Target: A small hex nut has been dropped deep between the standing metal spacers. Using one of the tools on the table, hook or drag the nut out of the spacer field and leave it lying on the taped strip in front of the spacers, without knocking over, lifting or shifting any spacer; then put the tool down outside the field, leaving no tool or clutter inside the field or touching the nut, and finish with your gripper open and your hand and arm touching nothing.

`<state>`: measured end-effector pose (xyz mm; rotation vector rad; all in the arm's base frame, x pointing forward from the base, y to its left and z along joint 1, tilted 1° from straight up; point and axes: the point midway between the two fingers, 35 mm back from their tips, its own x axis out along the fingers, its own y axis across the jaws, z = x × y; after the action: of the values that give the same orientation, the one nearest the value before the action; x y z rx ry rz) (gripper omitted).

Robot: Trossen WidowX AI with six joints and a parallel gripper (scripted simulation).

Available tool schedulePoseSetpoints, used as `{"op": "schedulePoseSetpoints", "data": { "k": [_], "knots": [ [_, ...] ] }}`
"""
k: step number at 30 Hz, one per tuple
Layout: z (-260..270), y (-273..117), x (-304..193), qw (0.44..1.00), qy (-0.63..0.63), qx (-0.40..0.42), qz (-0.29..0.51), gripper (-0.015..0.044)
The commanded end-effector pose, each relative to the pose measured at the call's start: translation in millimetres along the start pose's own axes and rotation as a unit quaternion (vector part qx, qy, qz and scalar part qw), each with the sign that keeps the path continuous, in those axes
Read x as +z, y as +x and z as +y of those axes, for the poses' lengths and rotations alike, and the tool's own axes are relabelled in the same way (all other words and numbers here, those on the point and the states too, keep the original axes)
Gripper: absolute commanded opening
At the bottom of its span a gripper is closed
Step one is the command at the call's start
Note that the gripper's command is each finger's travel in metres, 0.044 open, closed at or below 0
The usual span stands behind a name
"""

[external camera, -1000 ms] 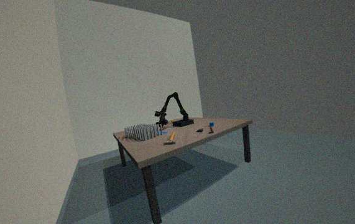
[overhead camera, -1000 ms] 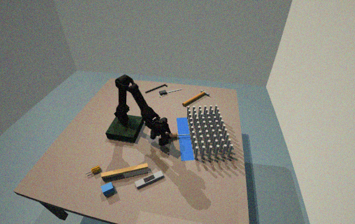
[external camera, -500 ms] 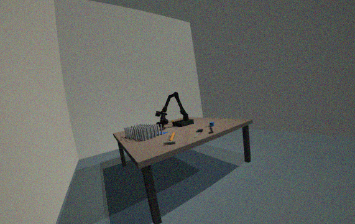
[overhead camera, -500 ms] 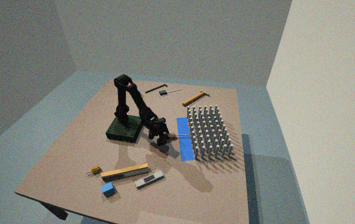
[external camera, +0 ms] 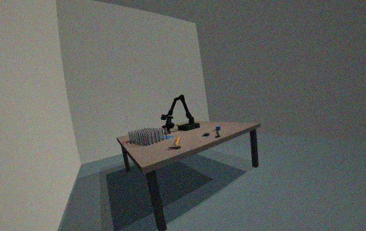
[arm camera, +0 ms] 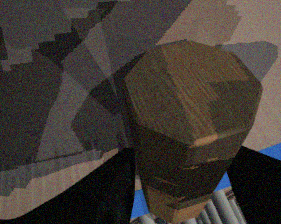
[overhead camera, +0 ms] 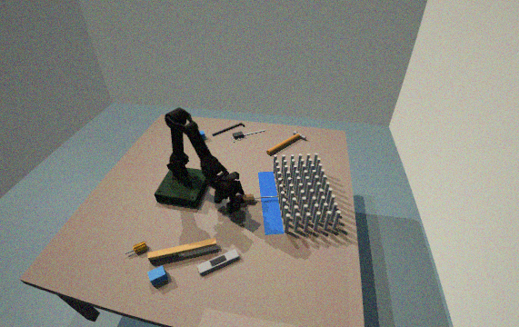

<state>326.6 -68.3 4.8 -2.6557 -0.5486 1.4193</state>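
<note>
My gripper (overhead camera: pixel 244 200) (arm camera: pixel 179 155) is shut on the wooden handle (overhead camera: pixel 249 198) (arm camera: pixel 191 95) of a tool. Its thin metal shaft (overhead camera: pixel 267 197) points away from the arm, over the blue taped strip (overhead camera: pixel 273 222) (external camera: pixel 168 137) (arm camera: pixel 277 151), and its tip is at the near edge of the spacer field. Whether the tip is between spacers or touches one cannot be told. The metal spacers (overhead camera: pixel 287 222) (external camera: pixel 147 137) (arm camera: pixel 223 207) stand upright in rows behind the strip. The hex nut cannot be made out in any view. The far end of the tool is hidden in the wrist view.
An orange-handled hammer (overhead camera: pixel 283 144) (external camera: pixel 177 141) lies beyond the field's far corner. A black hooked rod (overhead camera: pixel 227 130) and a dark-handled tool (overhead camera: pixel 238 135) lie behind. Nearer are a yellow-handled tool (overhead camera: pixel 140 247), a yellow-topped bar (overhead camera: pixel 182 249), a grey bar (overhead camera: pixel 206 268) and a blue block (overhead camera: pixel 157 276).
</note>
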Motion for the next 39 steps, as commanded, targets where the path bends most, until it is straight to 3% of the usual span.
{"op": "schedulePoseSetpoints", "data": {
  "k": [1, 39],
  "knots": [
    [-1, -3, 4, 1.000, -0.001, -0.002, 0.000, 0.0000],
    [-1, -21, 32, 1.000, -0.001, -0.001, -0.001, 0.0000]
  ]
}}
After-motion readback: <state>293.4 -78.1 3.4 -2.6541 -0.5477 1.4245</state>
